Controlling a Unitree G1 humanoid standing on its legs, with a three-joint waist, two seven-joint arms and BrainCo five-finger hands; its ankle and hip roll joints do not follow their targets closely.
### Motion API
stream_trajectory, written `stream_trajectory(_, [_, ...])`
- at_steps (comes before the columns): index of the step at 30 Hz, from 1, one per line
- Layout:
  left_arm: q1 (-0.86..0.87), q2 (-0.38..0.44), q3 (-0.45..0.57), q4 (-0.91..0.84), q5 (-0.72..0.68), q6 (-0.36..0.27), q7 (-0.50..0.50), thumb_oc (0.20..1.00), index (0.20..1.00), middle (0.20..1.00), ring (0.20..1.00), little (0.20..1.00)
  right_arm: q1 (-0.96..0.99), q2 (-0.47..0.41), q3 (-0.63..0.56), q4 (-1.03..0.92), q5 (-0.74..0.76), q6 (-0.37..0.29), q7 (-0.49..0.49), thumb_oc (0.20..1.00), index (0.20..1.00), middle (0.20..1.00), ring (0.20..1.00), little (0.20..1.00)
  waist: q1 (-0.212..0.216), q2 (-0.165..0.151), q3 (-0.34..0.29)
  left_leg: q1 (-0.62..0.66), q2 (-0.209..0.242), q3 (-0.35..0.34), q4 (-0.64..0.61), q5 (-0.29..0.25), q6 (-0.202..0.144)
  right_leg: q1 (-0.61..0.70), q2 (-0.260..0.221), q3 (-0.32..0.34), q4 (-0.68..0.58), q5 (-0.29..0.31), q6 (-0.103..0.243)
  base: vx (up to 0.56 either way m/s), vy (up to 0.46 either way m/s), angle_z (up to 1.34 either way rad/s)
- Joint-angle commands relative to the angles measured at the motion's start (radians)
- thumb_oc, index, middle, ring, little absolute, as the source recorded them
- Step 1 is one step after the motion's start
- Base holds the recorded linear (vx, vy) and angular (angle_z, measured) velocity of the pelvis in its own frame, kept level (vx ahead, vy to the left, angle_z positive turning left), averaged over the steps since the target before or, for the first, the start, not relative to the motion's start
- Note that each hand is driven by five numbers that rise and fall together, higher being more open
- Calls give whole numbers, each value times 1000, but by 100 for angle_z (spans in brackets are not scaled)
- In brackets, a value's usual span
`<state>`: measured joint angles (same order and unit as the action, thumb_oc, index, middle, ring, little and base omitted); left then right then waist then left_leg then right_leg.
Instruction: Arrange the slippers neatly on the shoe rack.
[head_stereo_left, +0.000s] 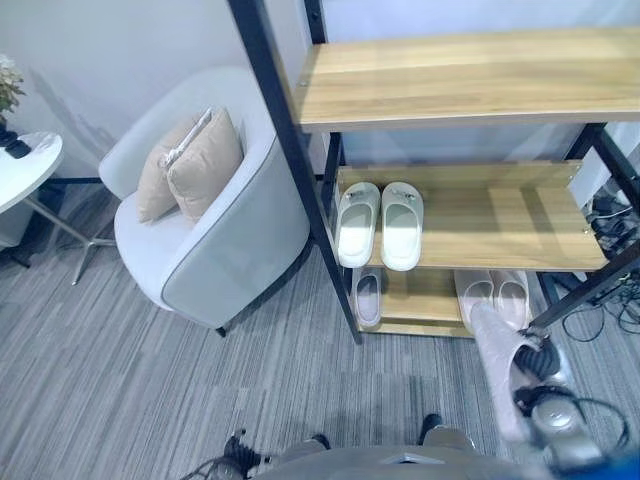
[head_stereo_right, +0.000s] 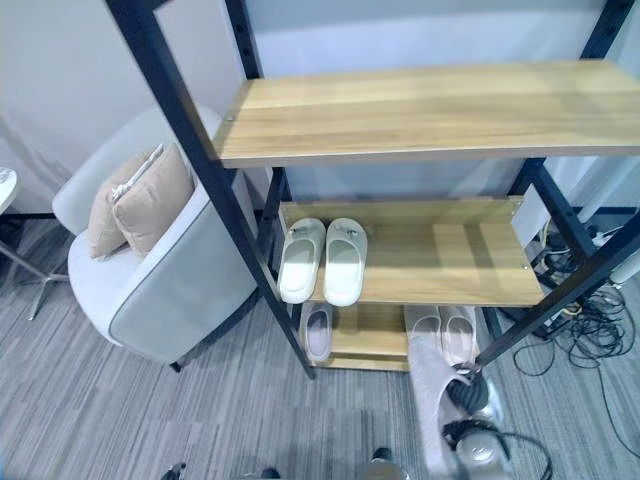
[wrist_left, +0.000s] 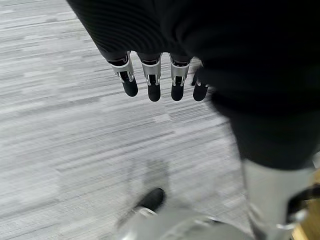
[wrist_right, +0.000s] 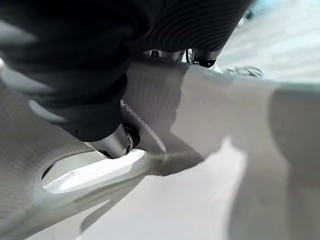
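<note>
A wooden shoe rack (head_stereo_left: 470, 80) with black posts stands ahead. Its middle shelf carries a pair of white slippers (head_stereo_left: 380, 225) side by side. On the bottom shelf lie a single pale slipper (head_stereo_left: 368, 296) at the left and two pale pink slippers (head_stereo_left: 495, 293) at the right. My right hand (head_stereo_left: 535, 360) is shut on another pale pink slipper (head_stereo_left: 495, 350), held low in front of the rack's right post. In the right wrist view the thumb (wrist_right: 112, 142) hooks into the slipper (wrist_right: 225, 175). My left hand (wrist_left: 152, 85) hangs open over the carpet.
A light grey armchair (head_stereo_left: 220, 240) with two beige cushions (head_stereo_left: 190, 160) stands close to the rack's left post. A round white table (head_stereo_left: 25, 165) is at the far left. Loose cables (head_stereo_left: 610, 300) lie on the floor right of the rack.
</note>
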<state>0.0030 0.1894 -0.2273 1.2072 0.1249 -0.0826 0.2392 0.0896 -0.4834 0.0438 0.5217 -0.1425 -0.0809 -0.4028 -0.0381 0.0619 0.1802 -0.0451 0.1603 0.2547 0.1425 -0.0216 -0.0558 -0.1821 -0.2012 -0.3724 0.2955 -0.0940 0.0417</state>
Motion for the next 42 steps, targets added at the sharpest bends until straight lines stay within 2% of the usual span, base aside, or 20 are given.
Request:
stream_trajectory(1, [-44,32,-22,-16,-56,-26,9,1000,1000,1000,1000,1000,-55,52,4,-58,-5,-38,-23,200,200,200,200,200,21,-62,86,-76,-37,-49,101,-112,10,-18,-121,39,27,67,97,-144,-37,8])
stream_trajectory(2, [-58,40,-31,-25,-67,-33,13,1000,1000,1000,1000,1000,-73,42,20,-60,-5,-39,-18,200,200,200,200,200,29,-61,107,-129,-28,-71,170,-150,5,-66,-128,57,96,38,103,-105,-37,15])
stream_trajectory(4, [-80,53,-27,-44,-115,-43,20,1000,1000,1000,1000,1000,-109,27,44,-48,4,-42,-21,200,200,200,200,200,38,-64,125,-223,-22,-87,269,-179,5,-150,-147,68,182,20,105,-117,-24,20])
stream_trajectory(6, [-94,66,-24,-75,-164,-53,16,1000,1000,1000,1000,1000,-140,6,68,-31,7,-35,-15,200,200,200,200,200,49,-68,134,-310,-22,-104,365,-204,5,-212,-158,74,254,-7,96,-119,-42,10])
stream_trajectory(7, [-106,82,-19,-86,-198,-58,22,1000,1000,1000,1000,1000,-154,-17,93,-35,-5,-21,6,200,200,200,200,200,56,-67,147,-391,-22,-123,465,-245,13,-283,-175,86,340,-46,84,-154,-32,13])
stream_trajectory(8, [-115,85,-16,-90,-215,-59,28,1000,1000,1000,1000,1000,-183,-37,110,-33,-14,-19,-1,200,200,200,200,200,60,-63,158,-444,-21,-125,521,-258,12,-337,-187,97,392,-58,85,-224,-12,26])
stream_trajectory(10, [-125,100,-11,-124,-272,-82,42,1000,1000,1000,1000,1000,-299,-120,142,-79,-55,-22,-26,200,200,200,200,200,73,-44,175,-690,-1,-146,795,-348,33,-583,-216,185,612,-146,41,-242,8,24])
stream_trajectory(11, [-124,106,-12,-144,-295,-91,44,1000,1000,1000,1000,1000,-341,-151,140,-85,-50,-28,-41,200,200,200,200,200,77,-37,177,-763,4,-152,866,-373,34,-654,-222,208,676,-180,30,-160,6,-3])
stream_trajectory(12, [-121,108,-8,-167,-334,-101,50,1000,1000,1000,1000,1000,-426,-193,143,-84,-42,-31,-67,200,200,200,200,200,83,-24,182,-881,11,-164,996,-415,43,-775,-229,248,800,-231,10,-93,2,-17])
stream_trajectory(15, [-112,109,-8,-207,-397,-124,72,1000,1000,1000,1000,1000,-560,-240,132,-74,0,-44,-124,200,200,200,200,200,95,-5,170,-1083,18,-194,1221,-494,55,-989,-233,311,1023,-306,-10,-13,9,-1])
stream_trajectory(17, [-94,108,-8,-231,-431,-133,77,1000,1000,1000,1000,1000,-626,-260,130,-70,16,-61,-165,200,200,200,200,200,106,9,169,-1177,9,-203,1345,-533,67,-1094,-232,349,1149,-350,-24,67,33,-5])
stream_trajectory(18, [-77,117,-12,-249,-444,-147,96,1000,1000,1000,1000,1000,-693,-284,122,-67,26,-76,-207,200,200,200,200,200,117,23,173,-1264,-1,-217,1476,-570,70,-1181,-237,381,1277,-390,-34,121,29,12])
stream_trajectory(21, [-48,143,-19,-288,-468,-173,124,1000,1000,1000,1000,1000,-799,-320,130,-34,55,-94,-252,200,200,200,200,200,132,34,177,-1386,-19,-234,1667,-628,73,-1310,-241,446,1468,-448,-44,131,-5,27])
stream_trajectory(22, [-43,151,-18,-288,-476,-182,129,1000,1000,1000,1000,1000,-832,-330,140,-17,63,-95,-256,200,200,200,200,200,135,37,186,-1415,-21,-243,1717,-642,71,-1340,-244,465,1520,-464,-47,170,-48,18])
stream_trajectory(23, [-29,186,-8,-305,-480,-194,161,1000,1000,1000,1000,1000,-890,-364,174,22,56,-92,-263,200,200,200,200,200,138,50,216,-1468,-30,-281,1858,-691,64,-1387,-250,518,1659,-516,-52,199,-40,18])
stream_trajectory(24, [-16,219,1,-304,-471,-204,191,1000,1000,1000,1000,1000,-945,-397,205,88,56,-86,-270,200,200,200,200,200,145,66,245,-1481,-35,-306,1941,-719,60,-1388,-253,545,1741,-542,-50,184,-38,36])
stream_trajectory(30, [11,254,20,-279,-514,-215,214,1000,1000,1000,1000,1000,-1115,-443,318,264,90,-70,-272,200,200,200,200,200,151,111,311,-1522,-58,-379,2110,-765,50,-1388,-267,588,1893,-590,-47,36,18,17])
stream_trajectory(32, [28,257,11,-277,-508,-216,210,1000,1000,1000,1000,1000,-1159,-455,343,287,89,-68,-280,200,200,200,200,200,153,115,332,-1525,-59,-385,2138,-779,45,-1388,-268,598,1918,-597,-48,29,29,8])
stream_trajectory(36, [63,261,-35,-239,-487,-208,178,1000,1000,1000,1000,1000,-1298,-475,423,374,106,-63,-292,200,200,200,200,200,179,108,338,-1525,-57,-386,2130,-787,39,-1388,-271,600,1915,-597,-44,52,32,-5])
stream_trajectory(42, [64,258,-63,-191,-495,-204,150,1000,1000,1000,1000,1000,-1422,-462,512,494,133,-58,-281,200,200,200,200,200,195,104,339,-1525,-57,-385,2089,-781,37,-1388,-271,593,1881,-583,-36,23,21,2])
